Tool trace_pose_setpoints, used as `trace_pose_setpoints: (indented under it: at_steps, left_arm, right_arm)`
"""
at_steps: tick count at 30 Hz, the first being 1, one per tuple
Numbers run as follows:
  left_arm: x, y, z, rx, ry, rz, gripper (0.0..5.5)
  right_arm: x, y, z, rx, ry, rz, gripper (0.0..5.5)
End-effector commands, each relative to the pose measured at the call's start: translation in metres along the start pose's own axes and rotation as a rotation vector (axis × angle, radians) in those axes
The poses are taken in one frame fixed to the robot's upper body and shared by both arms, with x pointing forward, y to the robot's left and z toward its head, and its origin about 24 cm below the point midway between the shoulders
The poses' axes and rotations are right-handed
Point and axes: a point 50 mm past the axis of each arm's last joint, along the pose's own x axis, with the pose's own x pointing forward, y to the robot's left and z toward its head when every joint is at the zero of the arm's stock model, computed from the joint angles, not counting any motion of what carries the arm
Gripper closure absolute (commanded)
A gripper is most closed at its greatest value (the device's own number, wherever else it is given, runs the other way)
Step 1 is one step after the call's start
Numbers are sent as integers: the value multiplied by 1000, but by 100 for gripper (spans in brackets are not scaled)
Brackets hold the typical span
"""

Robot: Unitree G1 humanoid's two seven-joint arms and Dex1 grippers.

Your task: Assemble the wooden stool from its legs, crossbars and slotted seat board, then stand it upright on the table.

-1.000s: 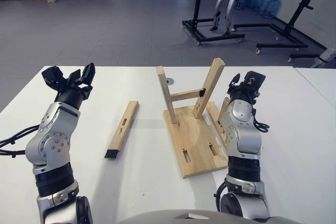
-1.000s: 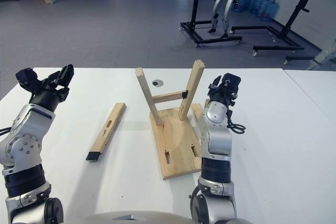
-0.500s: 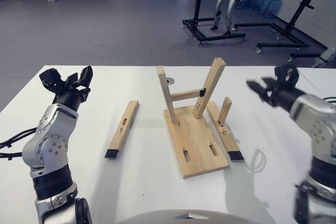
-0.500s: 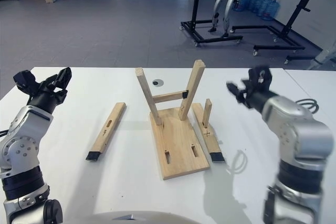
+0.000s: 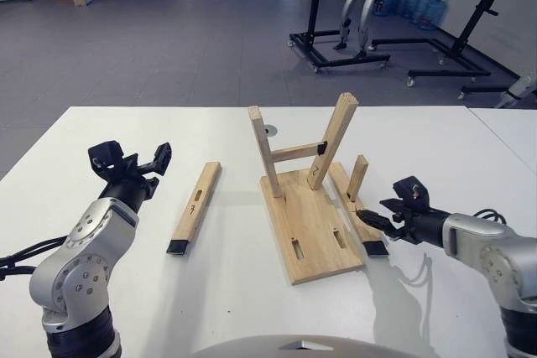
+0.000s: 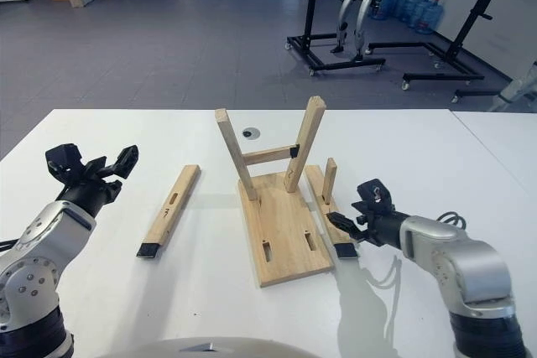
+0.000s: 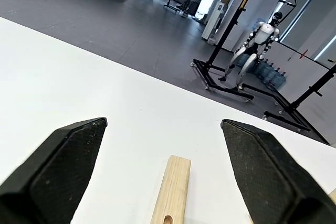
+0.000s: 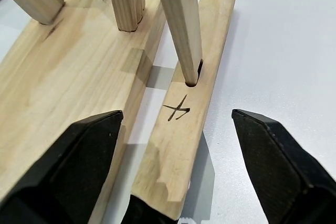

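The slotted seat board (image 5: 312, 228) lies flat on the white table. Two legs (image 5: 265, 150) (image 5: 334, 138) stand up from it, joined by a crossbar (image 5: 296, 153). A third leg (image 8: 186, 114) lies along the board's right edge, with a short crossbar (image 5: 359, 175) standing in its slot. My right gripper (image 5: 375, 214) is open, low over the table at that leg's black foot end, its fingers (image 8: 89, 156) on either side of it. A loose fourth leg (image 5: 195, 205) lies left of the board. My left gripper (image 5: 134, 157) is open, left of it and pointing toward it (image 7: 170, 190).
A small round grommet (image 5: 269, 130) sits in the table behind the stool parts. A second white table (image 5: 513, 127) adjoins on the right. Black wheeled racks (image 5: 361, 52) stand on the floor beyond the table's far edge.
My right arm swung out to the right from in front of the lying leg, then came down low at that leg's foot end. My left gripper dropped lower and nearer the loose leg.
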Motion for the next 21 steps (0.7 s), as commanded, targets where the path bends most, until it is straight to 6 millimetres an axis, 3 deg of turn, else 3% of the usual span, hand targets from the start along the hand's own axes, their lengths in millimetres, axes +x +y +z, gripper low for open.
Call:
trace_pose_setpoints:
  at_steps: [1, 6, 10, 14, 21]
  left_arm:
    - [1, -2, -1, 2, 19, -14, 150]
    - [4, -3, -3, -28, 26, -27, 150]
    - [5, -3, -5, -35, 37, -26, 150]
    - [7, 0, -5, -35, 41, -22, 147]
    - [9, 0, -5, -40, 39, -29, 147]
  right_arm:
    - [12, 10, -2, -12, -4, -44, 167]
    - [20, 19, -13, -31, 53, -67, 167]
    - [23, 15, -37, -40, 179, -93, 167]
    - [26, 13, -60, -7, 307, -86, 231]
    - [28, 8, -71, -14, 347, -114, 339]
